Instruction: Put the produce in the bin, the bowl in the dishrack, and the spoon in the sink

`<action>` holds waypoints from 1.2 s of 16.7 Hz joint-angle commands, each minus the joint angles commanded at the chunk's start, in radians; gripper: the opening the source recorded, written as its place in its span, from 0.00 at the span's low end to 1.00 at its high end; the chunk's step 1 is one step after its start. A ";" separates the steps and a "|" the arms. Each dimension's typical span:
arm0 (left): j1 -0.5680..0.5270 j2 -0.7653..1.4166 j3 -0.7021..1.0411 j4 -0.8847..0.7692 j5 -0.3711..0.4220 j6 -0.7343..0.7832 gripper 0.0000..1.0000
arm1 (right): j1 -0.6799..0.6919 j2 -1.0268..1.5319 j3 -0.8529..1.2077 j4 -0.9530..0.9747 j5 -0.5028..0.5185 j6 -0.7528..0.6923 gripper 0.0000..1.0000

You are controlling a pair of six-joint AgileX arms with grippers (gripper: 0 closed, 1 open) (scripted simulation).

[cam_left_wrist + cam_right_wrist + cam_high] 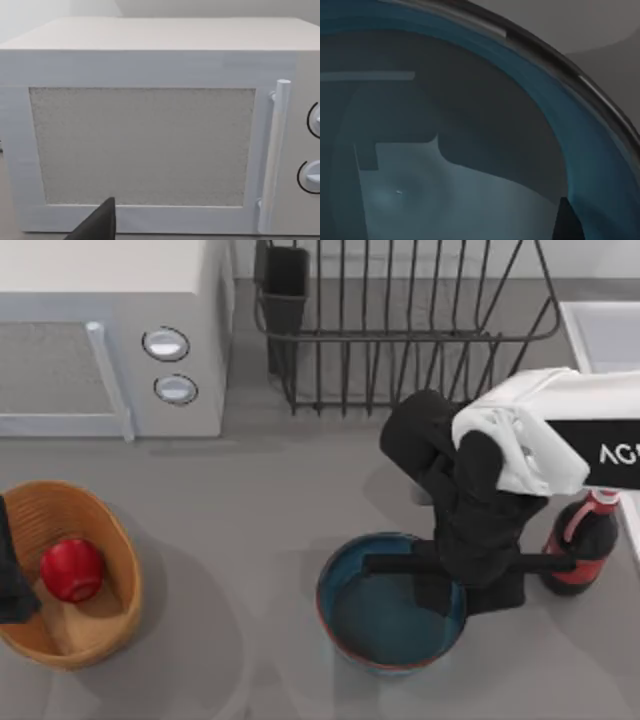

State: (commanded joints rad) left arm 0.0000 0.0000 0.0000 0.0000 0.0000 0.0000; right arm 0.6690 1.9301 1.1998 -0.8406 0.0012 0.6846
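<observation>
Top view: right arm (590, 445) reads "AG".

A white microwave (110, 335) stands on the grey table (250, 500) at far left.

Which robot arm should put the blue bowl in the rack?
The right arm, most likely. Its gripper hangs right over the bowl's rim, and the dishrack is just behind it. The left arm sits far off at the table's left edge by the bin, where the produce already lies.
</observation>
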 joint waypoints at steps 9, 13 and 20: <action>0.000 0.000 0.000 0.000 0.000 0.000 1.00 | 0.002 -0.002 0.001 -0.001 0.000 0.001 0.00; 0.000 0.000 0.000 0.000 0.000 0.000 1.00 | 0.035 -0.006 0.029 -0.073 0.028 -0.025 0.00; 0.000 0.000 0.000 0.000 0.000 0.000 1.00 | 0.081 -0.073 0.193 -0.326 0.041 -0.074 0.00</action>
State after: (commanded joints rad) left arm 0.0000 0.0000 0.0000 0.0000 0.0000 0.0000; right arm 0.7497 1.8570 1.3924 -1.1670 0.0427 0.6108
